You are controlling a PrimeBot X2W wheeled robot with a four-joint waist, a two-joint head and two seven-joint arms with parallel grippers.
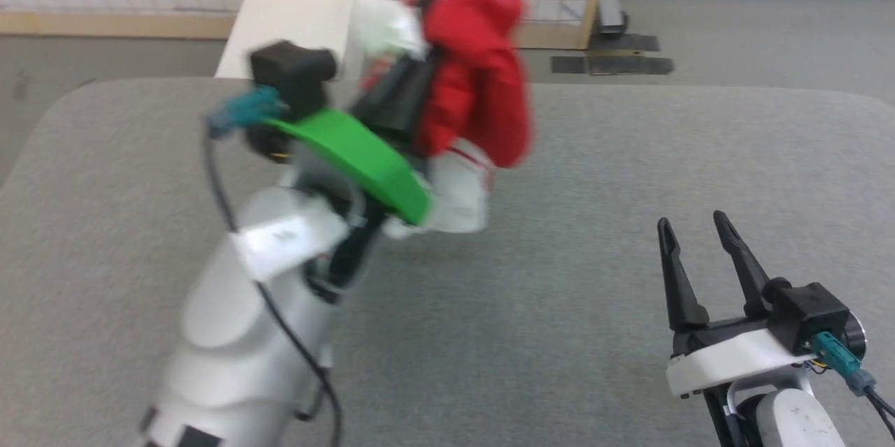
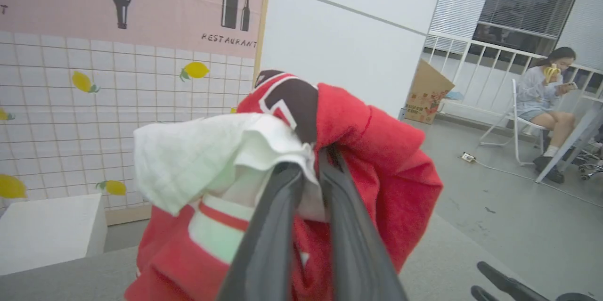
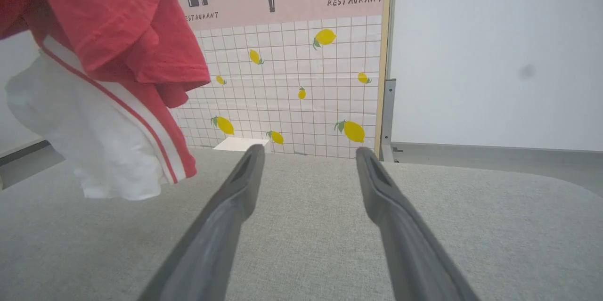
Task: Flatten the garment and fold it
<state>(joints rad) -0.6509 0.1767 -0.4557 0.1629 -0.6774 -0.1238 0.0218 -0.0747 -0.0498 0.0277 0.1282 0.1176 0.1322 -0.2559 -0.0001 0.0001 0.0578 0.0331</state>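
The left pincer [image 2: 311, 162] is clenched on the bunched red shirt [image 1: 482, 97], holding it in the air above the grey desk [image 1: 664, 153], with a white sleeve hanging lowest. The right pincer [image 1: 696, 229] stands released, low over the desk's near right part, well apart from the shirt.

Free room over table [image 1: 594, 174] right & front; garment [image 1: 482, 83] + left arm [image 1: 238, 321] aloft mid-left.

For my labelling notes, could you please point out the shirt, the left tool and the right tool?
shirt [image 1: 482, 76], head view, red body.
left tool [image 2: 314, 160], left wrist view, between fingertips.
right tool [image 3: 309, 151], right wrist view, between fingertips.
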